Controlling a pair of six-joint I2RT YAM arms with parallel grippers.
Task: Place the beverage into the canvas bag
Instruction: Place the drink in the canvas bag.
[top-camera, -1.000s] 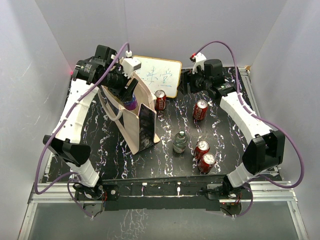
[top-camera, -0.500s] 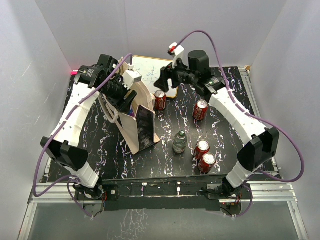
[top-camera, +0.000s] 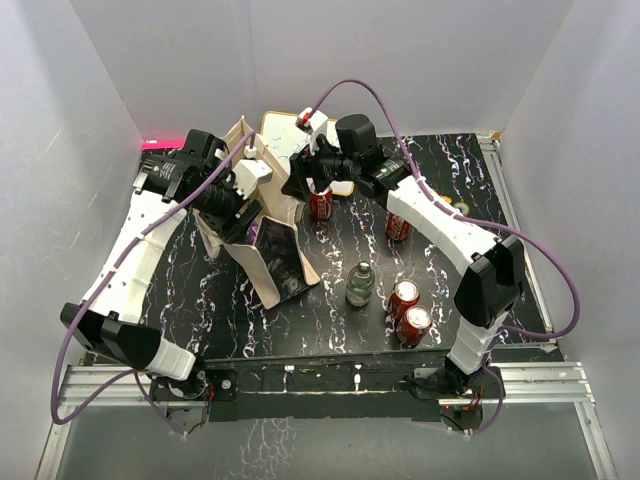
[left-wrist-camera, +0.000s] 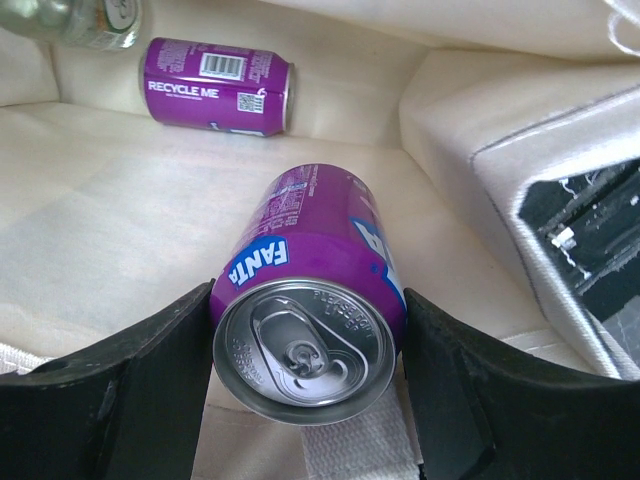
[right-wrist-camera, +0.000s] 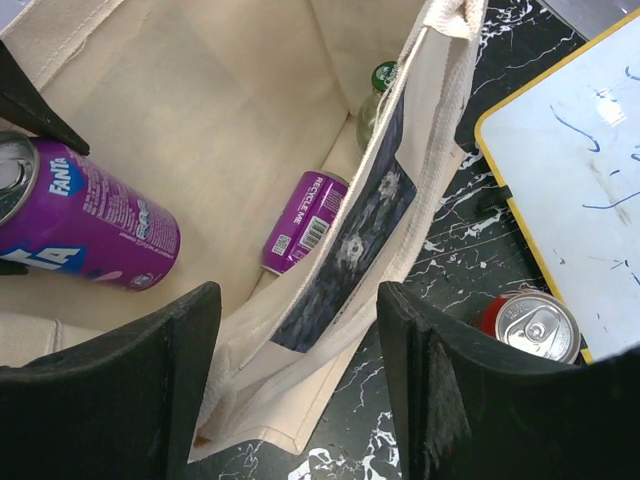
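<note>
Top external: high behind the near edge, looking down on the whole desk (top-camera: 335, 320).
Left wrist: close behind the left pincer (left-wrist-camera: 305, 335), facing into the canvas bag (left-wrist-camera: 120, 210).
Right wrist: above the right pincer (right-wrist-camera: 295, 300), facing down into the same bag.
Shared: Fanta can (left-wrist-camera: 300, 255) inside the left pincer.

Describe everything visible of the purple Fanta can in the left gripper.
The Fanta can is a purple aluminium drink can with white-and-blue lettering, a silver top and an unopened pull tab. It is held on its side, top toward the left wrist camera, clamped between the fingers of the left gripper, inside the open canvas bag.
</note>
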